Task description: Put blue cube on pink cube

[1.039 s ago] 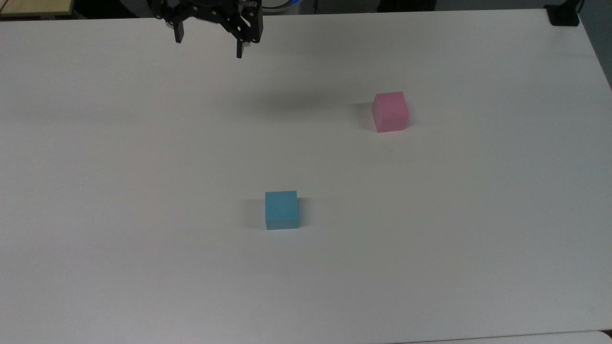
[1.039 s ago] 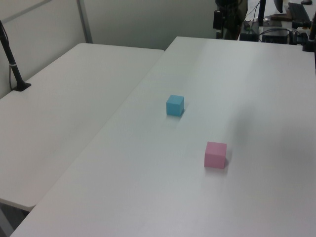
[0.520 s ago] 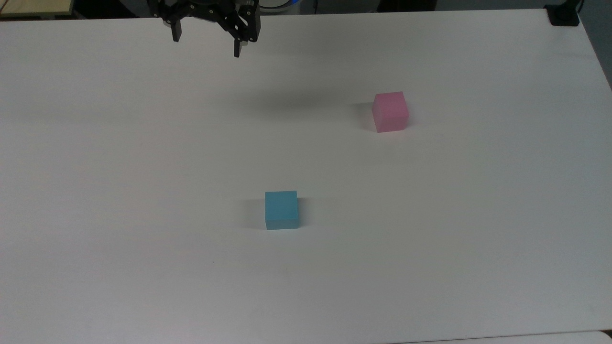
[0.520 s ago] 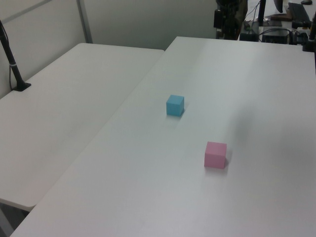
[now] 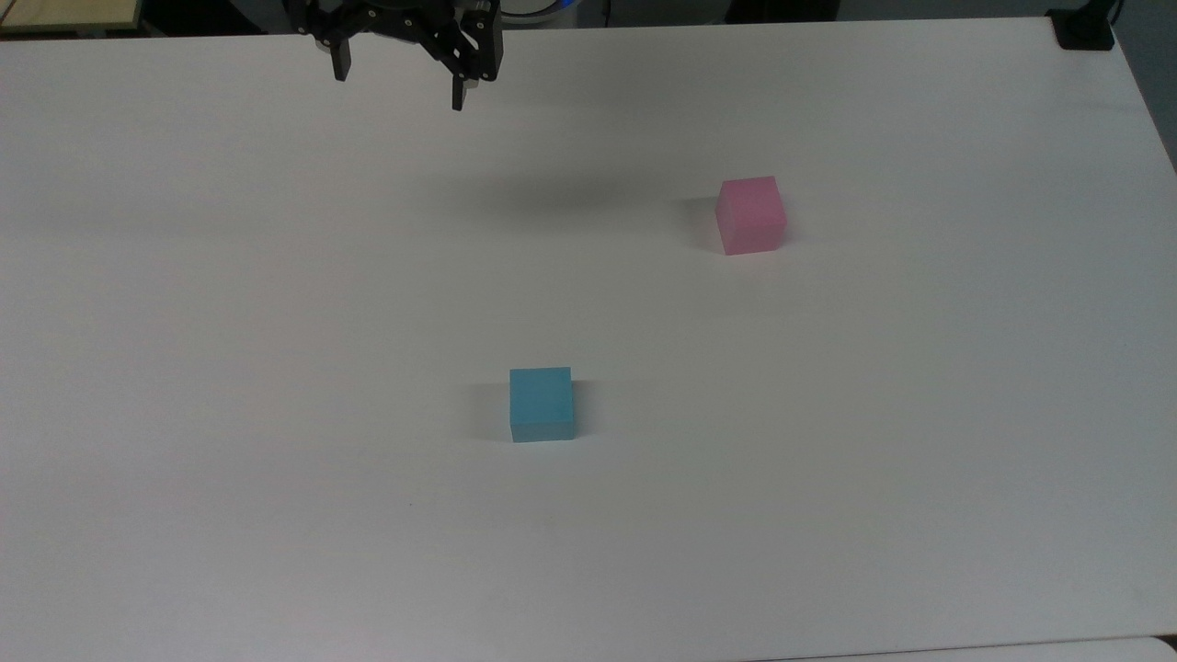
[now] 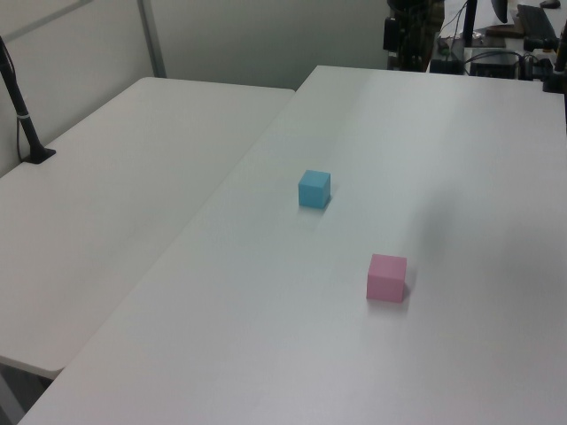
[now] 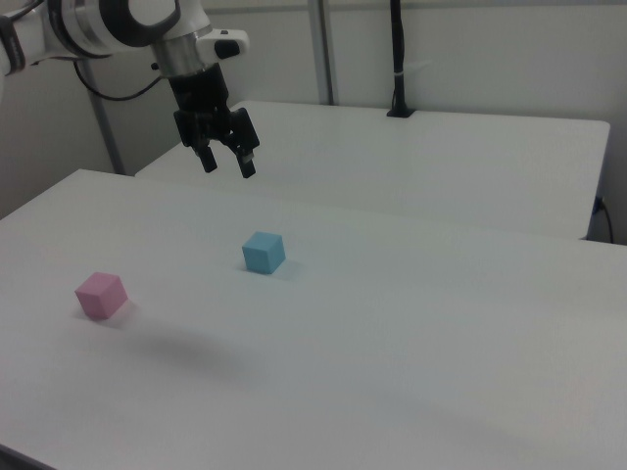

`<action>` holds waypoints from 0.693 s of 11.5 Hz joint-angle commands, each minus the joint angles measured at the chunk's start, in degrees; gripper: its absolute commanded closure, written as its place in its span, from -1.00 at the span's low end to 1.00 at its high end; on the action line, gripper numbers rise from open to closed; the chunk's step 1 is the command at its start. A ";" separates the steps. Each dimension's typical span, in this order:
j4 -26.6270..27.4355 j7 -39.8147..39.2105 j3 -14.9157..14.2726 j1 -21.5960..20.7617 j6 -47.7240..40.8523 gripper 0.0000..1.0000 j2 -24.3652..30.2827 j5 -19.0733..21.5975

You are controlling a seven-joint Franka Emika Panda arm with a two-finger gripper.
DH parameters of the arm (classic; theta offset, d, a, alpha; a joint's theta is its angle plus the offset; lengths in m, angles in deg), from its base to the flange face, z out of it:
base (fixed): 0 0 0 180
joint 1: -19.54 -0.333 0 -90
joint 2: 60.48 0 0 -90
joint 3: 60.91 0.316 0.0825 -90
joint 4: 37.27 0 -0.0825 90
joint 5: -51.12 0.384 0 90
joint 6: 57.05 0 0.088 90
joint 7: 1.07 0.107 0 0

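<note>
Now gripper point(image 5: 400, 90) hangs high, fingers spread wide, holding nothing; we centre over blue cube point(image 5: 542, 404), square fingers to faces, then descend; pink cube point(image 5: 750, 214) well apart.

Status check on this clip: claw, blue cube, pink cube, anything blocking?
Claw open, empty, raised above the table. Blue cube on the table, untouched, apart from pink cube. Nothing between them.
</note>
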 commanded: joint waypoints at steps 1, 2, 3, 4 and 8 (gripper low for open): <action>0.61 -1.14 -0.25 -0.30 -0.30 -1.00 0.81 0.66; 0.61 -1.14 -0.25 -0.30 -0.30 -1.00 0.81 0.66; 0.61 -1.14 -0.25 -0.30 -0.30 -1.00 0.81 0.66; 0.61 -1.14 -0.25 -0.39 -0.30 -1.00 0.81 0.66; 0.70 -1.14 -0.16 -0.48 -0.12 -1.00 0.46 0.75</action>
